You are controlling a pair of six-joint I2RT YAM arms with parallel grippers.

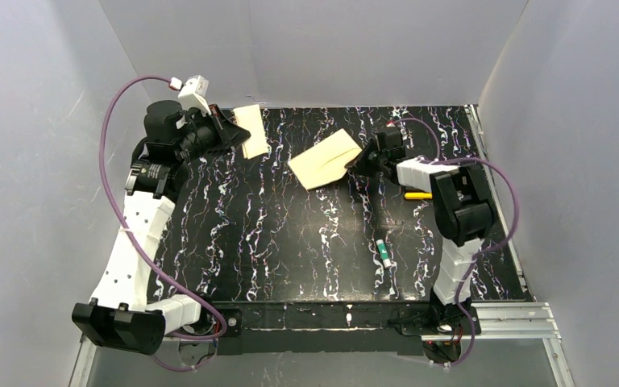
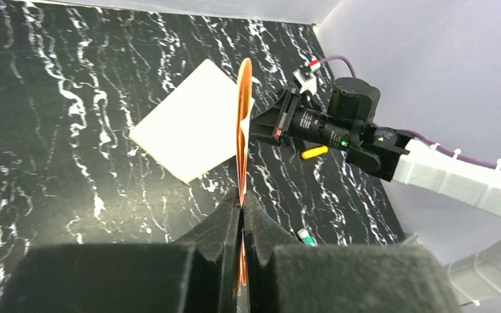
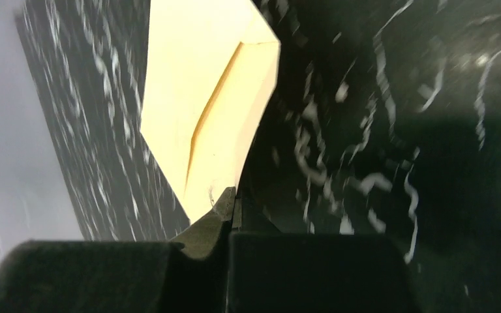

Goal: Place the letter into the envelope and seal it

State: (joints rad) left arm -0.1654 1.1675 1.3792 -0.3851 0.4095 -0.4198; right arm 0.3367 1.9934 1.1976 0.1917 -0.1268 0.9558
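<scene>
My left gripper [image 1: 227, 129] at the back left is shut on the letter [image 1: 251, 131], a plain pale-yellow sheet held off the table. In the left wrist view the letter [image 2: 242, 117] shows edge-on, rising from the closed jaws of the left gripper [image 2: 242, 197]. The cream envelope [image 1: 321, 160] sits at the back centre, its pointed flap towards my right gripper [image 1: 364, 157]. In the right wrist view the right gripper [image 3: 233, 197] is shut on the tip of the envelope [image 3: 196, 98], whose crease lines show. The envelope [image 2: 186, 124] also shows as a pale sheet over the black table.
A yellow pen-like object [image 1: 417, 194] lies by the right arm, and a small white tube with a green end [image 1: 384, 252] lies nearer the front. Grey walls enclose the black marbled table [image 1: 274, 242] on three sides.
</scene>
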